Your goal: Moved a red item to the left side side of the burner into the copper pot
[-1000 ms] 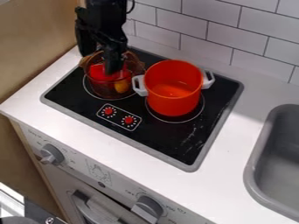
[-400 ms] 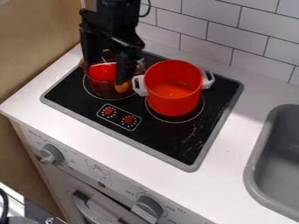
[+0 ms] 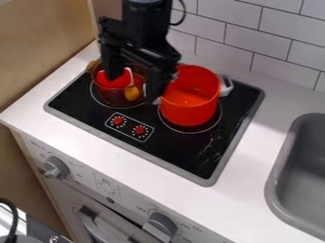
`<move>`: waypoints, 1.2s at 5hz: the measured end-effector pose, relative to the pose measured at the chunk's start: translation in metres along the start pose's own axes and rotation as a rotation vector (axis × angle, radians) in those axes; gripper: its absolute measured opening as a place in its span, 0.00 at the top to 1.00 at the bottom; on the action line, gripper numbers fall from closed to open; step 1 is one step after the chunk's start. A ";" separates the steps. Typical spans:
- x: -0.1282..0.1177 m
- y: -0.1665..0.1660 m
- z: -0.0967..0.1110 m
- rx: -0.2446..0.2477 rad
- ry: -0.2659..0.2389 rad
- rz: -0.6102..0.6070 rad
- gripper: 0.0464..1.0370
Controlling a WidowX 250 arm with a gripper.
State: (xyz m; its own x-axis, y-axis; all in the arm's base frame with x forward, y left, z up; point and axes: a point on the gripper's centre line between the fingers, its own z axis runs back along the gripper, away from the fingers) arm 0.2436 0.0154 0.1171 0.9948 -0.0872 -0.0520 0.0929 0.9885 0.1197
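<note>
The red item (image 3: 119, 82) lies inside the copper pot (image 3: 105, 98), a see-through amber-brown vessel just to the left of the orange pot (image 3: 190, 111). Its visible length appears to run crosswise in the copper pot, roughly along the line toward the orange pot. A pale edge curves down its side nearest the orange pot, and its upper part on that side tips up toward the copper pot's rim. One finger of the gripper covers part of its middle, so its exact long axis and which end is the front cannot be told. Beside it, on the side toward the orange pot, is a small yellow item (image 3: 132, 93).

The black gripper (image 3: 132, 89) hangs from above, left of the orange pot's opening, its fingers spread wide and nothing gripped between them. One finger hangs in front of the copper pot; the other overlaps the orange pot's near-left edge in the view, and whether it touches cannot be told.

The orange pot stands upright with its mouth up, a white handle (image 3: 226, 86) on its right. Beneath it is the black cooktop (image 3: 196, 159), with two red dials (image 3: 139, 129) to the pot's lower left. The grey sink (image 3: 274, 175) is well to the right of the orange pot, and white wall tiles (image 3: 273, 40) rise behind it.
</note>
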 end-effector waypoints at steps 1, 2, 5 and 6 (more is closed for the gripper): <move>0.000 -0.016 0.005 -0.047 0.004 0.022 0.04; 0.005 -0.019 0.018 -0.108 -0.088 0.016 0.04; 0.007 -0.013 0.022 -0.178 -0.192 0.001 0.04; 0.002 0.003 0.019 -0.130 -0.169 -0.006 0.04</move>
State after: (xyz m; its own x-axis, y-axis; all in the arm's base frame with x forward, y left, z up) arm 0.2466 0.0155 0.1360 0.9880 -0.1021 0.1157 0.1039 0.9945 -0.0098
